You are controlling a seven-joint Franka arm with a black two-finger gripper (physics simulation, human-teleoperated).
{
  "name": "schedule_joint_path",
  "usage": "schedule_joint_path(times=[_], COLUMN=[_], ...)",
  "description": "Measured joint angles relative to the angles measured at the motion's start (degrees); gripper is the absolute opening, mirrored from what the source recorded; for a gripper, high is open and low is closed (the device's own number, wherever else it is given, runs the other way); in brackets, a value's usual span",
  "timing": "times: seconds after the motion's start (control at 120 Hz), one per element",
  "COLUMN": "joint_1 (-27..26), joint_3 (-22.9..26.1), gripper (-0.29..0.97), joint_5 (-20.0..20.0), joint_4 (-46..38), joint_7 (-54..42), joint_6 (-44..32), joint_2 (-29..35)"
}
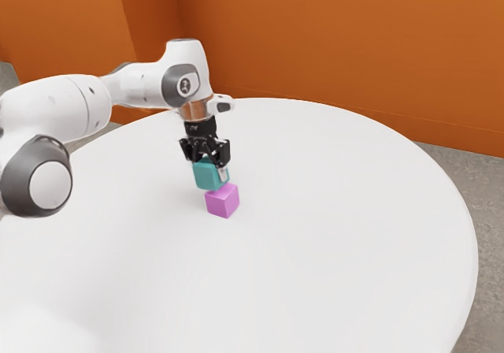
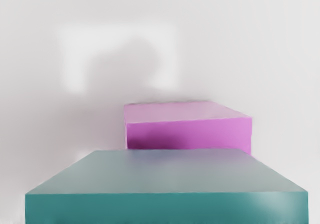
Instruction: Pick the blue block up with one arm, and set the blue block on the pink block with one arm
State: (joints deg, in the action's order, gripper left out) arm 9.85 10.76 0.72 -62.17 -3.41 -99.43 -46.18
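The block named blue looks teal (image 1: 206,176) and hangs in my gripper (image 1: 209,162), whose black fingers are shut on its upper part. It hovers just above and slightly to the exterior view's left of the pink block (image 1: 222,201), which rests on the white table. In the wrist view the teal block (image 2: 165,186) is large and close under my hand, with the pink block (image 2: 187,126) beyond it on the table, a bit off to one side. The two blocks look nearly touching in the exterior view; I cannot tell if they are in contact.
The round white table (image 1: 331,235) has open surface all around the blocks. Its edge curves along the exterior view's right and back. Orange walls (image 1: 354,38) stand behind the table. My white arm (image 1: 71,124) reaches in from the exterior view's left.
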Motion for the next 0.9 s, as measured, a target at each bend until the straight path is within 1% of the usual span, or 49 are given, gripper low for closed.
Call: schedule_joint_path(times=[0.208,0.35,0.617,0.742,0.9], joint_1=[-0.72,-1.04,-1.38,-1.40,-1.35], joint_3=[0.86,1.68,2.21,2.10,1.74], gripper=[0.32,0.31,0.31,0.30,0.29], joint_5=[3.42,5.01,6.56,6.41,6.29], joint_4=[0.33,0.21,-1.16,-6.02,-8.08], joint_7=[3.80,4.93,4.88,4.56,4.26], joint_6=[2.27,1.53,-4.97,-8.22,-10.53], joint_2=[0.29,0.48,0.47,2.57,4.10])
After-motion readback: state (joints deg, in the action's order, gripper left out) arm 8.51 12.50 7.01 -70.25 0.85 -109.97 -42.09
